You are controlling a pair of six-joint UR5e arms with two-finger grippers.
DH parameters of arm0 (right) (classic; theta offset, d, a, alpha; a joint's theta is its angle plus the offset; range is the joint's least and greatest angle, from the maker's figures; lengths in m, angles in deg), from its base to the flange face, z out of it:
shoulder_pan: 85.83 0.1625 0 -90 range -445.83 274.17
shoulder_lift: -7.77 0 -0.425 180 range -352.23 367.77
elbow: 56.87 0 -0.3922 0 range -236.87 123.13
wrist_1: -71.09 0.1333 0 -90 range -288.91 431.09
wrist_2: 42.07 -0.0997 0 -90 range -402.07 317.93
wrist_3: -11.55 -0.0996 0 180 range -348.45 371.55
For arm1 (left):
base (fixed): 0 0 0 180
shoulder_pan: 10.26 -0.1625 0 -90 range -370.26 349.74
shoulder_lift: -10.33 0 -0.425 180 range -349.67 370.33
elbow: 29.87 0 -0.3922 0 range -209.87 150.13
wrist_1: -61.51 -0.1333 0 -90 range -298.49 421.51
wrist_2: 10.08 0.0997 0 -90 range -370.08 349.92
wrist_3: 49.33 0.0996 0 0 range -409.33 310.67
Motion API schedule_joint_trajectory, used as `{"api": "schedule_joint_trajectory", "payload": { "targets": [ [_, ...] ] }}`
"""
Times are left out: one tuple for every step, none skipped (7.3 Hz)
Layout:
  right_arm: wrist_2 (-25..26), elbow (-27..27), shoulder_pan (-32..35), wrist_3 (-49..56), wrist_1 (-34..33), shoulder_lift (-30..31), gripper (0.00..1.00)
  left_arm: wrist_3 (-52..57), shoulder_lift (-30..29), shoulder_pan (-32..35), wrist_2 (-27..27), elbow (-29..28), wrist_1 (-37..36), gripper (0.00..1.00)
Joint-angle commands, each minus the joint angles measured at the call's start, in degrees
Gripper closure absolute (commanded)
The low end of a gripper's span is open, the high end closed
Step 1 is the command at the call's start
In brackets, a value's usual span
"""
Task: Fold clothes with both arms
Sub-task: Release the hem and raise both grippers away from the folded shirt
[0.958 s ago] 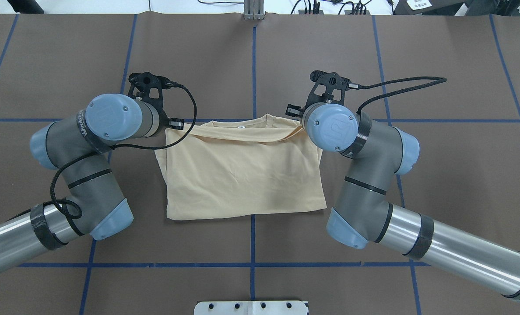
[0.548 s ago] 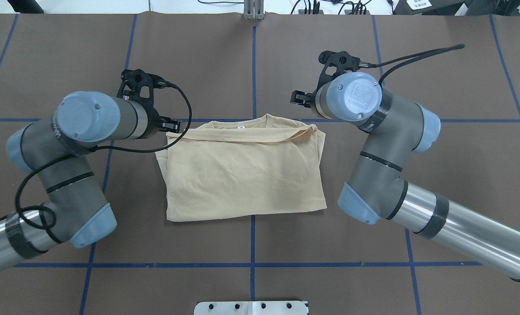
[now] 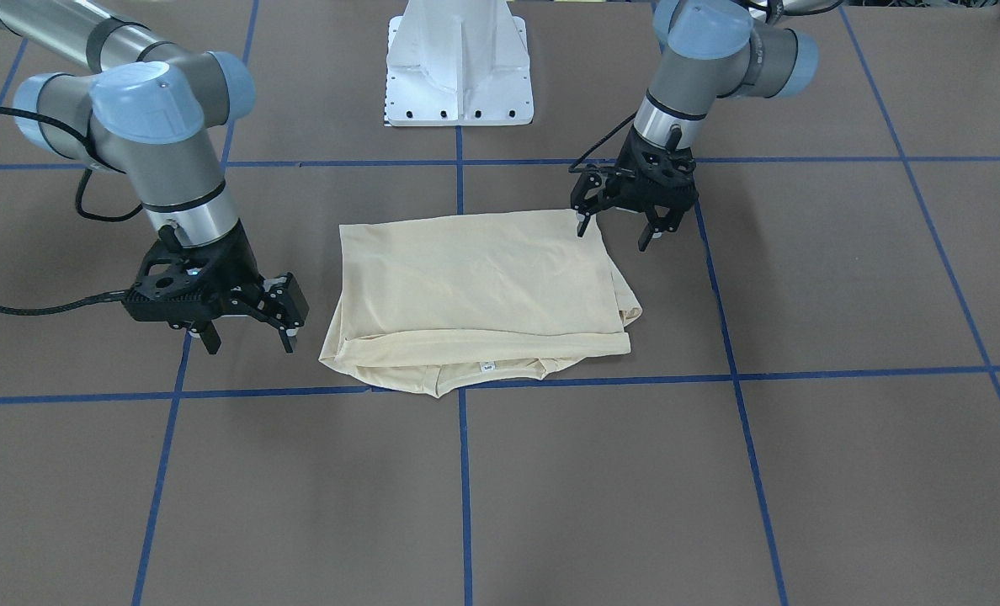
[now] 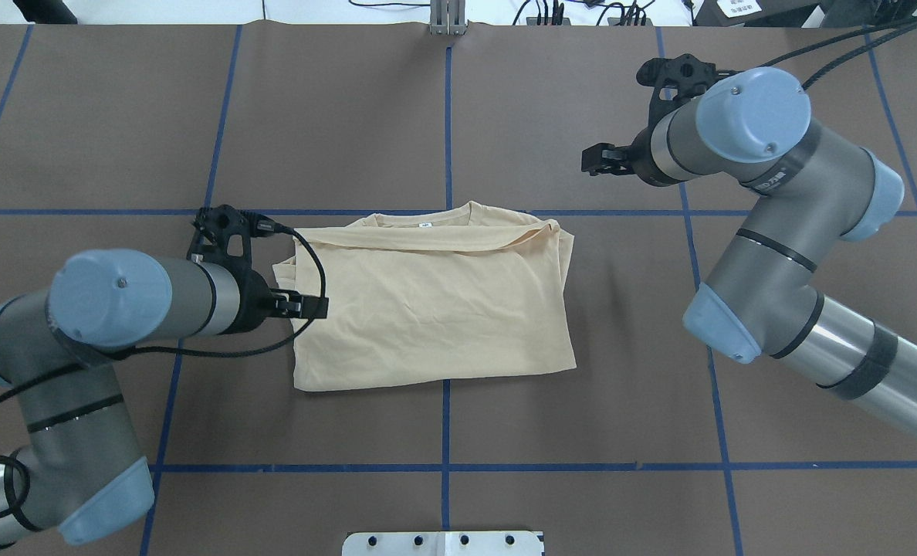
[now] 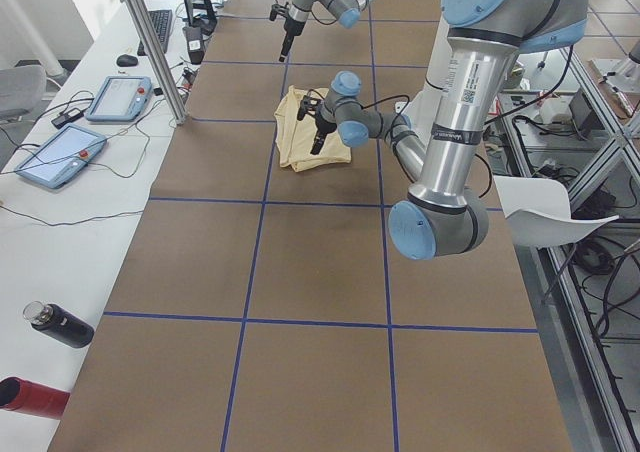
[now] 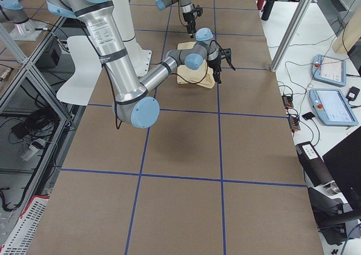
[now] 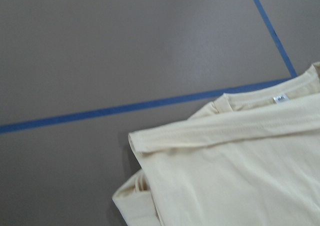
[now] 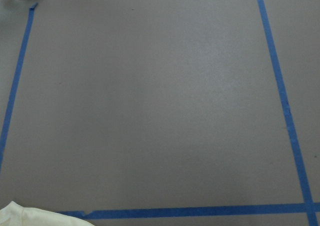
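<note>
- At the middle of the brown table [image 4: 505, 93] the pale cream T-shirt [image 4: 428, 301] lay folded into a rough rectangle, plain side up, with layers of cloth showing along its two side edges.
- Its collar edge was the one farthest from the robot and lay along a blue tape line [image 4: 80, 210], with the small white neck tag [image 4: 424, 225] showing there.
- In the left wrist view, a folded band of cloth crossed just below the collar.
- The left gripper [image 3: 614, 236] stood with its jaws spread and nothing between them. It hung at the shirt's left edge, one fingertip [image 3: 582, 229] over the cloth about midway along that edge and the other over bare table; whether it touched the cloth could not be told.
- The right gripper [image 3: 250, 343] was likewise spread wide and empty, off the shirt's right side over bare table near the collar end.
- The white pedestal base [image 3: 458, 63] stood on the robot's side of the shirt on the centre line.
</note>
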Motion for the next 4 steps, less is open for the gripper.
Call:
{"api": "schedule_joint_trajectory", "payload": {
  "targets": [
    [-1.9, 0.8, 1.6, 2.3, 3.3, 2.5, 0.0, -4.1, 0.5, -6.3, 3.0, -0.7, 0.7, 0.01],
    [-1.9, 0.8, 1.6, 2.2, 3.3, 2.5, 0.0, -4.1, 0.6, -6.8, 3.1, -1.3, 0.6, 0.01],
    [-1.8, 0.8, 1.6, 2.2, 3.3, 2.5, 0.0, -4.1, 0.5, -6.9, 3.1, -2.3, 0.6, 0.03],
    [-1.8, 0.8, 1.6, 2.2, 3.3, 2.6, 0.0, -4.1, 0.5, -7.3, 3.0, -2.9, 0.7, 0.11]
  ]
}}
